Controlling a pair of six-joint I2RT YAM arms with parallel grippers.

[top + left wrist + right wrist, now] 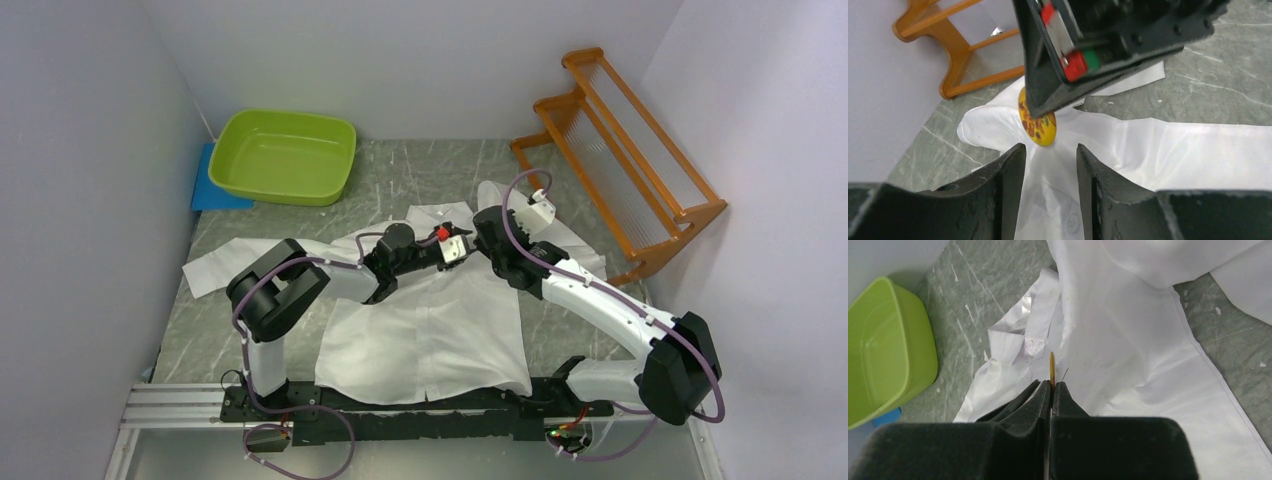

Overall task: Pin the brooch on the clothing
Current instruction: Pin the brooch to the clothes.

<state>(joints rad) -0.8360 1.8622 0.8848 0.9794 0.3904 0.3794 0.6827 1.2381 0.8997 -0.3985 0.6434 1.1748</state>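
Yellow brooch point(1037, 127) pinched edge-on in right pincer point(1052, 387), pressed tight, held over white shirt point(430, 340) on grey surface point(430, 170), near the collar; touching cloth or not, cannot tell. Left pincer point(1050, 155) spread partway just beside it, gripping nothing. Probably lining up left pincer with brooch. Next: close left pincer on brooch, then open right pincer.
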